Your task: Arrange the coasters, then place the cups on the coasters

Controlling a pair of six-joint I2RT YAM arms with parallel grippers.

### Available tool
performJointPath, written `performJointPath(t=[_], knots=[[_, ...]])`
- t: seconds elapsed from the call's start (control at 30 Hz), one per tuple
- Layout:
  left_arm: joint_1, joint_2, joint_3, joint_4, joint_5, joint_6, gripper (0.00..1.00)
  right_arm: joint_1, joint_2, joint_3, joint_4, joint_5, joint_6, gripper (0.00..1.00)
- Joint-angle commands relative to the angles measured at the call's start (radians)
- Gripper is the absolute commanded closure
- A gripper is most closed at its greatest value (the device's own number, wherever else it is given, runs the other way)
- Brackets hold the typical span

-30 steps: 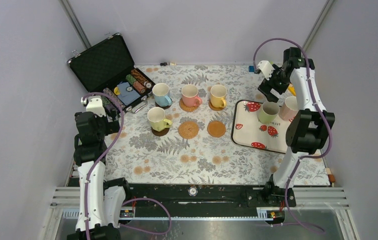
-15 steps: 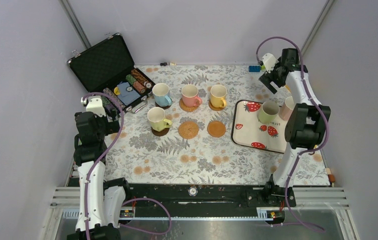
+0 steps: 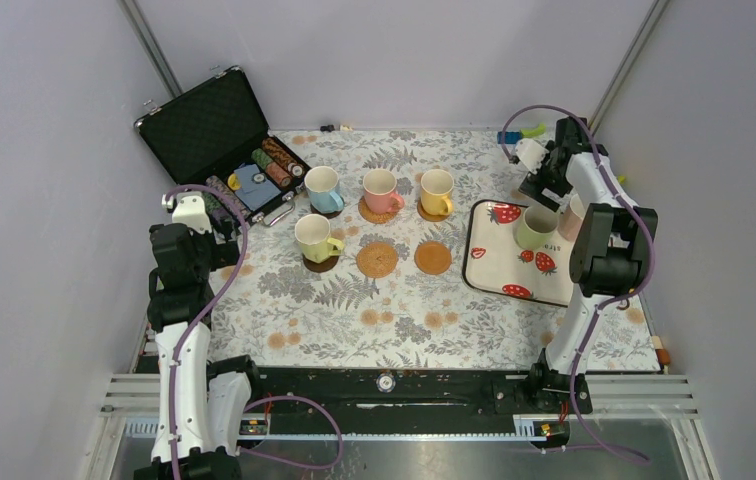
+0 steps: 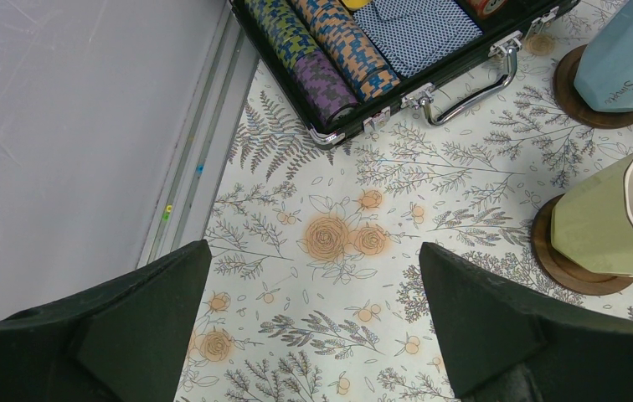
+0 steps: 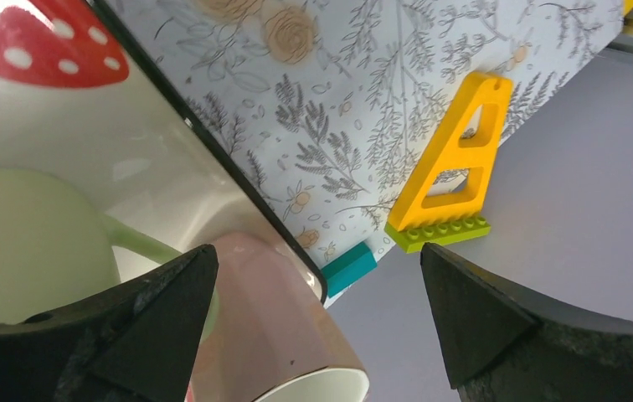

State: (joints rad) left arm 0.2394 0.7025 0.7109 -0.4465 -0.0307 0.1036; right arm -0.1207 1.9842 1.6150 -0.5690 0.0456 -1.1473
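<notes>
Blue (image 3: 322, 188), pink (image 3: 380, 188) and yellow (image 3: 436, 190) cups stand on coasters in the back row. A pale green cup (image 3: 314, 238) sits on a dark brown coaster (image 4: 573, 272). Two tan coasters (image 3: 377, 259) (image 3: 433, 257) lie bare. A green cup (image 3: 536, 226) and a light pink cup (image 5: 280, 327) stand on the strawberry tray (image 3: 499, 270). My right gripper (image 5: 317, 251) hangs open over the tray's far right corner, the light pink cup just under its left finger. My left gripper (image 4: 315, 247) is open over bare cloth, left of the pale green cup (image 4: 614, 226).
An open black case of poker chips (image 3: 219, 140) stands at the back left, its handle (image 4: 464, 84) close to the blue cup (image 4: 623, 59). A yellow and green toy brick piece (image 5: 451, 167) and a teal block (image 5: 348, 268) lie by the table's right edge. Side walls stand close.
My right arm swung up toward the back right corner, then came back down over the tray's far right corner by the light pink cup. The left arm and all cups stayed put.
</notes>
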Motion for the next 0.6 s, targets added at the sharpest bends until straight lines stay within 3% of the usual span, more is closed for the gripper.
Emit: performJointPath(t=[0.0,0.27,0.57], knots=[[0.006,-0.001,-0.002,0.058,0.007,-0.002,0.01,-0.004,-0.075,-0.007,-0.088,0.024,-0.084,0.00],[0.006,-0.002,-0.004,0.058,0.011,-0.002,0.01,-0.004,-0.108,0.014,-0.180,0.022,-0.115,0.00],[0.006,-0.004,-0.002,0.057,0.017,-0.003,0.01,-0.002,-0.185,-0.046,-0.268,-0.093,-0.166,0.00]])
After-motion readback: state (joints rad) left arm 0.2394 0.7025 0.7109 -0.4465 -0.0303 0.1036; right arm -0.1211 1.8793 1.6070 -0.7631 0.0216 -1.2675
